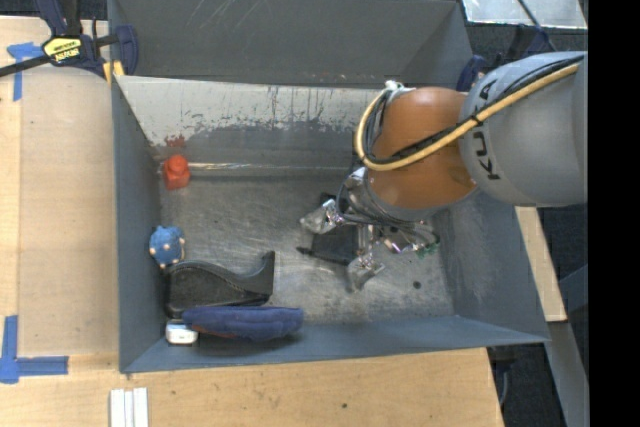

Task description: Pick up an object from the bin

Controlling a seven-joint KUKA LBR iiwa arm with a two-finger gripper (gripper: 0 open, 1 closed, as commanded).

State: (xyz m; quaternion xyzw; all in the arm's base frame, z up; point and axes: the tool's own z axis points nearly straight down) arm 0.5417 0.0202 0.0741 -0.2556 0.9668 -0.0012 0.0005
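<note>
My gripper (342,243) is low over the bin floor, right of the middle, under the arm's orange cover. Its two silver fingers stand apart, one fingertip (322,215) toward the back and the other toward the front. Between them a small flat black piece (322,249) lies on the floor, its pointed end sticking out to the left. I cannot tell whether the fingers touch it. Just right of the gripper lies a small thing with green and pale parts (417,244), partly hidden by the arm.
A black curved thing (215,283) lies in the front left corner beside a long blue thing (245,319) and a small white piece (180,335). A blue ball (165,242) and an orange cylinder (177,172) sit along the left wall.
</note>
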